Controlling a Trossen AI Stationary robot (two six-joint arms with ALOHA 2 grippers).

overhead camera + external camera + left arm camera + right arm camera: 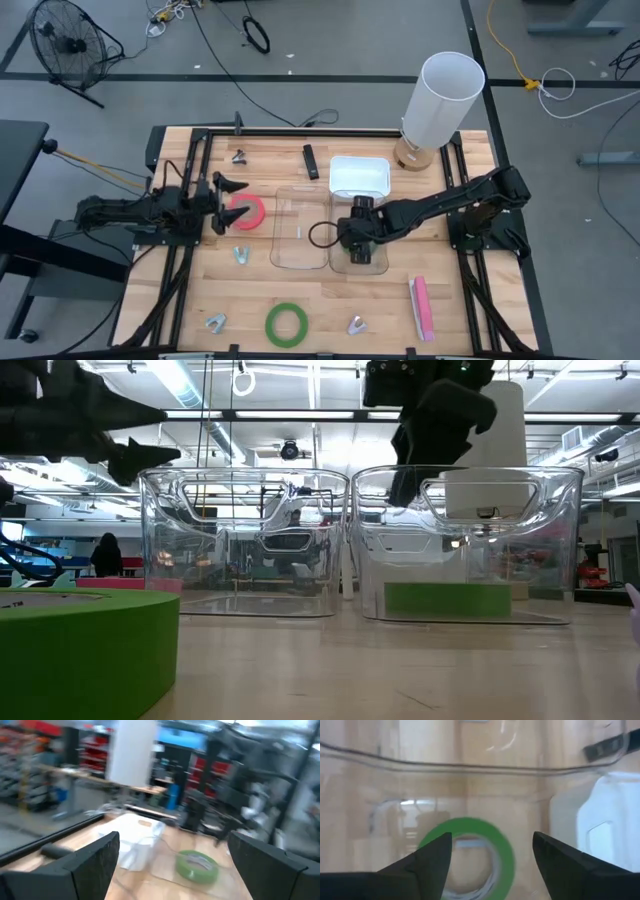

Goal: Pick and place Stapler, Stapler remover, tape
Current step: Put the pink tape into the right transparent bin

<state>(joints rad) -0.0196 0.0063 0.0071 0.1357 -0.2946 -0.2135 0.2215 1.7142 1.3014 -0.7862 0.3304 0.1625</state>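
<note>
The right claw point(358, 250) is hanging over the right-hand clear bin point(372, 262), its two fingers point(427, 860) standing wide apart and gripping nothing. Straight below it, a green tape roll point(470, 852) is lying flat on the floor of that bin, showing between the spread fingers in the right wrist view; in the low view the same roll point(447, 599) is sitting against the bin's bottom while the claw point(420, 470) is hovering above the rim, clear of it.

The left claw point(222, 205) is reaching out over the counter point(480, 310), its fingers point(97, 862) also spread fully and holding nothing. The red-pink tape roll point(248, 212) is lying on the wood just ahead of this claw's tips, partly under them from above; they are not touching. Beyond that roll, farther from the left claw, the second clear bin point(298, 228) is standing beside the one the right claw is working over.

A second green tape roll point(286, 324) is resting on the counter's near edge, well apart from both claws. A pink stapler point(421, 307) is lying to the outer side of the right claw, nearer the front edge. Small metal staple removers point(241, 255) are scattered about, one just beside the left claw. A white tub point(359, 177) is sitting behind the right claw's bin
</note>
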